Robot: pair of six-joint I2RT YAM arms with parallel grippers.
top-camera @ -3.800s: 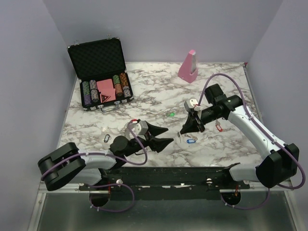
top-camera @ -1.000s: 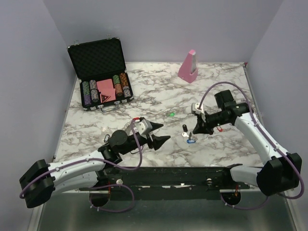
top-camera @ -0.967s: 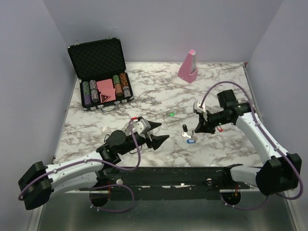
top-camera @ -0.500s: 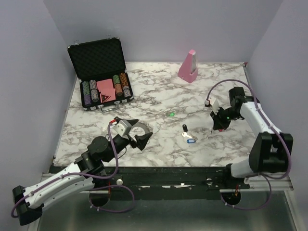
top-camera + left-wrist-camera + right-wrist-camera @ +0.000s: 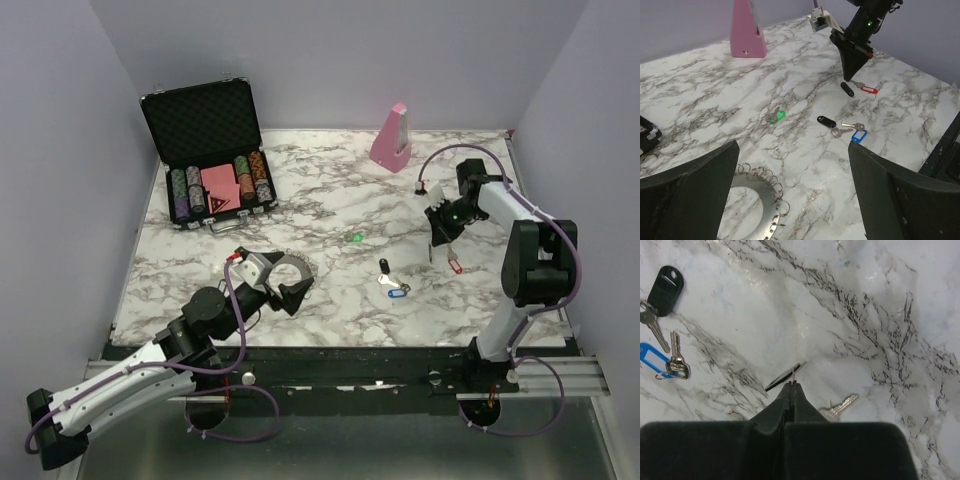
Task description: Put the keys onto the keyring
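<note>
The left end effector hung fully released well above the large flat grey toothed metal keyring at the near-left of the marble bench. The right end effector was clenched tight, tip holding the black-tagged key just over the bench beside the red-tagged silver key. The green-tagged key and the black-headed and blue-tagged keys lay loose between.

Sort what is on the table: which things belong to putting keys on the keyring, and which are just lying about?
For the job: keyring, green-tagged key, black-tagged key, blue-tagged key, red-tagged key.
Lying about: poker chip case, pink wedge block.
</note>
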